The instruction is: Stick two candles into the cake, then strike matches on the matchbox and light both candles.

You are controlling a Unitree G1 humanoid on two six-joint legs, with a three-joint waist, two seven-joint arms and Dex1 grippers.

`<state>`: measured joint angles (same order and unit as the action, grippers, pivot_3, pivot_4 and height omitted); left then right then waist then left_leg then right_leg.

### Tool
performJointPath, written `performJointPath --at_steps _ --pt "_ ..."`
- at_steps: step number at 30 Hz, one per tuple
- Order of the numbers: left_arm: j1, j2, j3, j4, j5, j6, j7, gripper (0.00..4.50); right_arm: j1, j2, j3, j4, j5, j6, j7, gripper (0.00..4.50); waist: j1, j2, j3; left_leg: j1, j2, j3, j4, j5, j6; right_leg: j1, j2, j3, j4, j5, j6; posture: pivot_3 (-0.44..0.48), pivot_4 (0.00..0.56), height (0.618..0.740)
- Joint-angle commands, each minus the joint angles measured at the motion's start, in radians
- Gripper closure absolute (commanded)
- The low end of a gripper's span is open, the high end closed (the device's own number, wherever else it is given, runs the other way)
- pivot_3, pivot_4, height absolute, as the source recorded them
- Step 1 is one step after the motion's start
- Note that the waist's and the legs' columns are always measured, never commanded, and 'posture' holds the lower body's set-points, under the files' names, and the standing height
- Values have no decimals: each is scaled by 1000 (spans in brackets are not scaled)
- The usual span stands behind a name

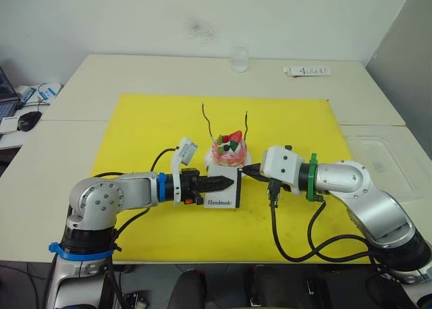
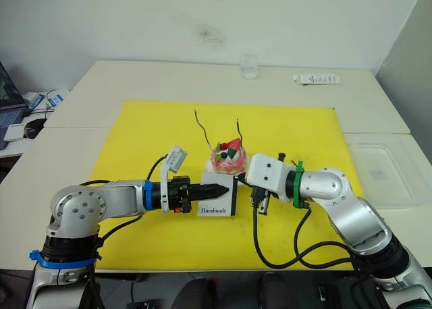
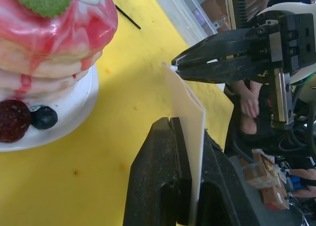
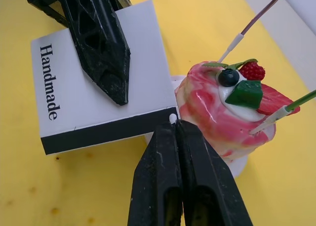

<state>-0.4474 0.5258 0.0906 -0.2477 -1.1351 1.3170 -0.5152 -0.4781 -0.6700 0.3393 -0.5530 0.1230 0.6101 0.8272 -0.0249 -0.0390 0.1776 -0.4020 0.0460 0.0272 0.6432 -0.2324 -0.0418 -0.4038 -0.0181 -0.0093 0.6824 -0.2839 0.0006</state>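
Note:
The pink cake (image 1: 227,152) sits on its white plate on the yellow mat (image 1: 148,133). Two thin wavy candles (image 1: 208,120) (image 1: 247,123) stand in it, unlit. Just in front of the cake, my left gripper (image 1: 225,183) is shut on the white "Handmade" matchbox (image 1: 223,195) and holds it upright. From the right, my right gripper (image 1: 247,169) is shut on a match. Only the match's pale tip (image 4: 172,119) pokes out, right at the upper corner of the matchbox's (image 4: 74,122) dark side edge. No flame shows.
A glass (image 1: 239,58) and a flat white item (image 1: 307,71) stand at the table's far edge. A clear plastic tray (image 1: 381,160) lies right of the mat, and a mouse (image 1: 29,120) far left. A short dark stick (image 3: 127,16) lies on the mat right of the cake. A person's hands (image 3: 249,105) show past the table.

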Motion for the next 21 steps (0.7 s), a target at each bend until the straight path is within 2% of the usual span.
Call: performJointPath --at_steps 1,7,12,21 --pt "-28 -1 4 -45 8 -43 -21 4500 -10 -26 17 -18 3 -24 51 4483 0 0 0 0 0 0 0 0 0 0 0 0 0 0 0 0 150 740" --pt "-16 32 0 -29 55 -67 -40 4500 -16 -80 -53 -69 66 9 114 4483 0 0 0 0 0 0 0 0 0 0 0 0 0 1 -2 0 150 740" --pt "-7 51 -2 -28 67 -68 -59 4500 -59 -81 -114 -92 127 70 109 4483 0 0 0 0 0 0 0 0 0 0 0 0 0 1 -2 0 150 740" --pt "-5 36 -12 -43 56 -56 -63 4500 -61 -45 -87 -87 124 80 55 4483 0 0 0 0 0 0 0 0 0 0 0 0 0 1 -2 0 150 740"
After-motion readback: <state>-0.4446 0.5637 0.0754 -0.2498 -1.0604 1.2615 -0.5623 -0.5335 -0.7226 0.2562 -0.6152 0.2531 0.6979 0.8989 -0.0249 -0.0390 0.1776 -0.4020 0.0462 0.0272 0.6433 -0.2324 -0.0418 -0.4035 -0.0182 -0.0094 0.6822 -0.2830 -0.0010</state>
